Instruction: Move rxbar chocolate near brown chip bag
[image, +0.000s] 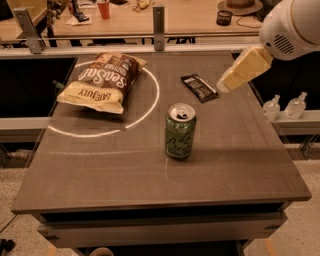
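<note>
Closest to me on the table (240, 160) is a green soda can (180, 131), standing upright and nothing to do with the job. Just behind it and a bit right lies the rxbar chocolate (200, 87), flat on the tabletop at an angle, just outside the white circle (152, 102) painted there. The gripper (227, 82) hangs tilted just to the right of the bar, not touching it, and I honestly can't tell whether it's open or closed. My guess: the bar is light, fairly stiff and thin with a slick wrapper, so pinch it across the narrow width near the middle and come in low. Further back left, the brown chip bag (102, 82) sits puffy inside the circle, well apart from the bar.
</note>
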